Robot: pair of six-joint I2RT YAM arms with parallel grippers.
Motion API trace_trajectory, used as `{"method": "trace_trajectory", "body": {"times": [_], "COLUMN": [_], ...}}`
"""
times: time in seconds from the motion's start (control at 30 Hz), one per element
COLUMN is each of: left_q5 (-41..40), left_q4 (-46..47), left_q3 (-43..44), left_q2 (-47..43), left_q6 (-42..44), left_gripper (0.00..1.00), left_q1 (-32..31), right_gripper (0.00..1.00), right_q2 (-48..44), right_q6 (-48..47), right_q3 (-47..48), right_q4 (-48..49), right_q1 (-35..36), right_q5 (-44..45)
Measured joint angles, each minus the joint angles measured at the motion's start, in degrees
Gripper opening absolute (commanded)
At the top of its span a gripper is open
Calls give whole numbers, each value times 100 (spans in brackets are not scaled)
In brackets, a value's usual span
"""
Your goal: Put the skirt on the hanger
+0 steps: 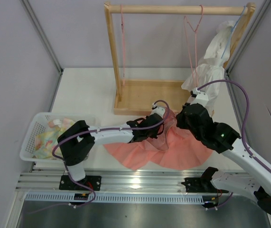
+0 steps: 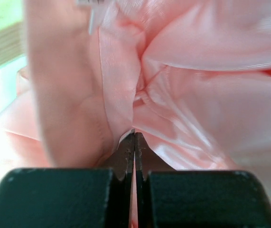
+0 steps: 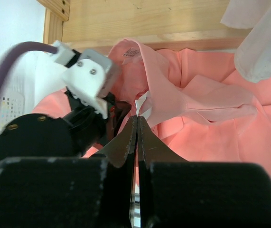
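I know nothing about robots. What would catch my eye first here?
A salmon-pink skirt fans across the table's near edge; at its bunched top the left gripper pinches the fabric and the right gripper is closed beside it. Behind stands a wooden rack with a pink hanger and a white garment at its right end.

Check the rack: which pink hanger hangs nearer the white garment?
The pink hanger on the rail's right half, its triangle showing, next to the white garment; the other pink hanger hangs edge-on by the left post.
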Motion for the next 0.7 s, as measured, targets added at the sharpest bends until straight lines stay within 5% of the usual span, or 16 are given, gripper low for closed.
{"method": "trace_trajectory", "body": {"times": [0.7], "left_q5": [975], "left_q4": [450], "left_q3": [-431], "left_q2": [-870], "left_q6": [28], "left_gripper": [0], "left_q1": [249], "right_gripper": [0], "right_q2": [-9], "right_q6": [2], "right_q3": [-68], "right_q4": [66], "right_q1": [0], "right_q5": [0]}}
